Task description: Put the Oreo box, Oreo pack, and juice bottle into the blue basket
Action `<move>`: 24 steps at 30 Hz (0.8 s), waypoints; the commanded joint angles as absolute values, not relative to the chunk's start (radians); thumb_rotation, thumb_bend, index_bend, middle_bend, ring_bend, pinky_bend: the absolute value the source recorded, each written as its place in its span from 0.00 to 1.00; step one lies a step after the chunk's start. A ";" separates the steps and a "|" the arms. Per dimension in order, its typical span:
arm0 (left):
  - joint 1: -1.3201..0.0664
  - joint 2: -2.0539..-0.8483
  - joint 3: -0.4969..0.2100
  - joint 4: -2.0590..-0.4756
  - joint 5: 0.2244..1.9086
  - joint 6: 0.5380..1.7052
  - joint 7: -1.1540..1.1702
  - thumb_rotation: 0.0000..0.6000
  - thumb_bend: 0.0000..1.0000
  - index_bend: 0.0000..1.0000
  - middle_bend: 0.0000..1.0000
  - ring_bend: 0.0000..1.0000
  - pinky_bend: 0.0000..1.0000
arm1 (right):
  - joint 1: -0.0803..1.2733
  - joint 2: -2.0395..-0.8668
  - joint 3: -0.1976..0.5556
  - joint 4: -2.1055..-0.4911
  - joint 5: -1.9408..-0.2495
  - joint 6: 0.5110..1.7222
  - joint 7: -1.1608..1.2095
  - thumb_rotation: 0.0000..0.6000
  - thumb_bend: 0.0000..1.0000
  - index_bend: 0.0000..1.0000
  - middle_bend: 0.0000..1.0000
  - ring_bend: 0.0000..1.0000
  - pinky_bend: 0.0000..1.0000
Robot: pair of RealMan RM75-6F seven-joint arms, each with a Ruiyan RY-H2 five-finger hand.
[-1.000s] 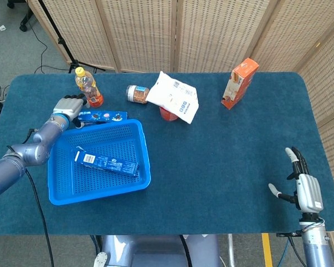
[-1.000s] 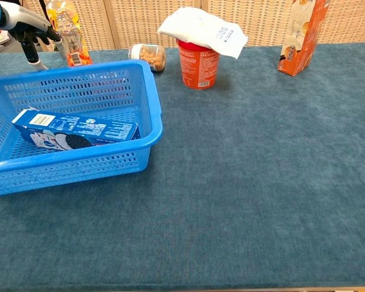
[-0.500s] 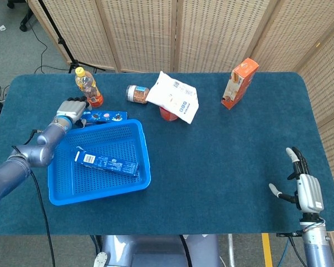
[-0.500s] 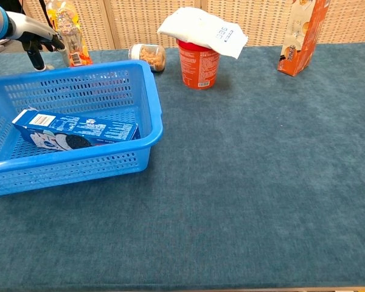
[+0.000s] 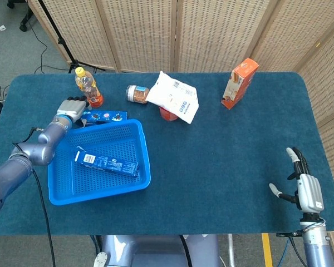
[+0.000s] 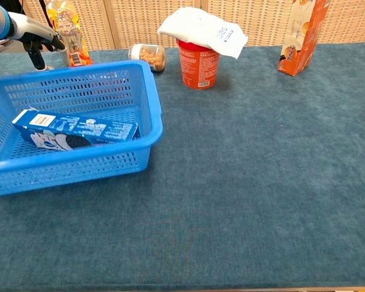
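Overhead, the head view shows a blue-covered worktop [image 5: 222, 144] with the blue basket [image 5: 142, 146] at left of centre. Inside the basket lies the Oreo box [image 5: 107, 162], flat and slanted across the floor. The Oreo pack [image 5: 104, 116] rests on the worktop just beyond the basket's far rim. The left hand [image 5: 70, 109] sits at the pack's left end, above the basket's upper-left corner; whether its fingers grip the pack cannot be told. The juice bottle [image 5: 88, 87] stands upright just beyond this hand, in the upper left of the frame. Further right along the back are a toppled jar [image 5: 137, 94], a white bag [image 5: 175, 98] draped over a red cup [image 5: 166, 114], and an orange carton [image 5: 240, 83] standing tilted. At lower right, the right hand [image 5: 305, 188] hovers over the worktop near its right edge, fingers spread apart and holding nothing.

Lower down, the chest view shows the basket [image 6: 147, 103] at left with the Oreo box [image 6: 79, 131] inside. The left hand [image 6: 35, 34] appears in the upper left corner, beside the juice bottle [image 6: 70, 30]; its fingers are curled downward, and their contact is hidden behind the rim. The jar [image 6: 149, 56], cup [image 6: 199, 62], bag [image 6: 201, 27] and carton [image 6: 303, 33] line the far edge.
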State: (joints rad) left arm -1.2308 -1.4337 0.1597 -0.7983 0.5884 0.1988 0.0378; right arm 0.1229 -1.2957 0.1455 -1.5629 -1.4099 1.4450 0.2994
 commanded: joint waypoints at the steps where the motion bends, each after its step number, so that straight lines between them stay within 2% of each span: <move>1: -1.232 -1.427 0.161 -0.805 0.593 0.204 0.029 1.00 0.29 0.27 0.00 0.00 0.04 | 0.122 -1.295 0.146 -1.564 -1.411 1.446 0.299 1.00 0.23 0.00 0.00 0.00 0.46; 14: -1.243 -1.404 0.179 -0.829 0.590 0.234 0.013 1.00 0.29 0.27 0.00 0.00 0.04 | 0.120 -1.292 0.146 -1.573 -1.417 1.451 0.298 1.00 0.23 0.00 0.00 0.00 0.46; 24: -1.238 -1.435 0.193 -0.779 0.579 0.231 0.014 1.00 0.29 0.27 0.00 0.00 0.04 | 0.122 -1.296 0.146 -1.567 -1.413 1.444 0.296 1.00 0.23 0.00 0.00 0.00 0.46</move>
State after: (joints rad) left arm -1.2396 -1.4311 0.1918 -0.7840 0.5790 0.2315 0.0140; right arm 0.1215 -1.2958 0.1463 -1.5668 -1.4132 1.4442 0.2964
